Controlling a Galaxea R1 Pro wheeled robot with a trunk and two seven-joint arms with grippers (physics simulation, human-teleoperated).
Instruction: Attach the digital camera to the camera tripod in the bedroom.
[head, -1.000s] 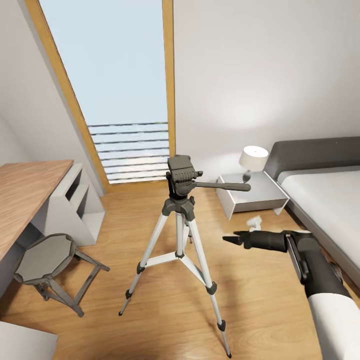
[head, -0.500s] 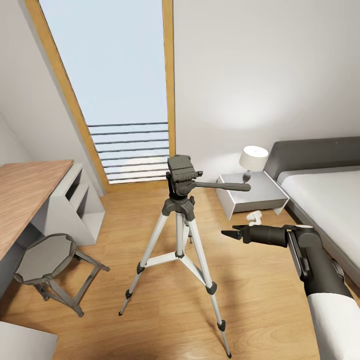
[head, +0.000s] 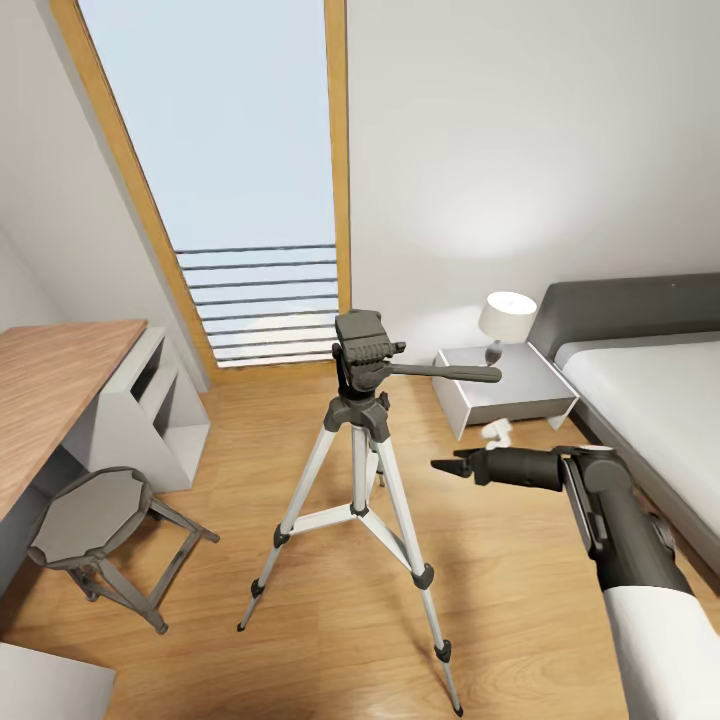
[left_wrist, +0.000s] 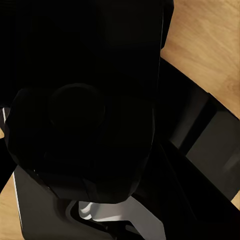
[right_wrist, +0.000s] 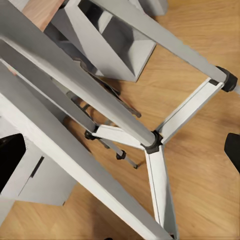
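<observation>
Light wood floor (head: 520, 590) carries one camera tripod (head: 362, 420), standing on three silver legs near the tall window (head: 240, 160). Right gripper (head: 447, 466) hovers beside its legs, fingers spread wide open, holding nothing. Left fingers' state cannot be told from the dark wrist view.

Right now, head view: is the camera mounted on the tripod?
No. The tripod head is bare, with no camera on its plate, and the right gripper beside it holds nothing.
</observation>
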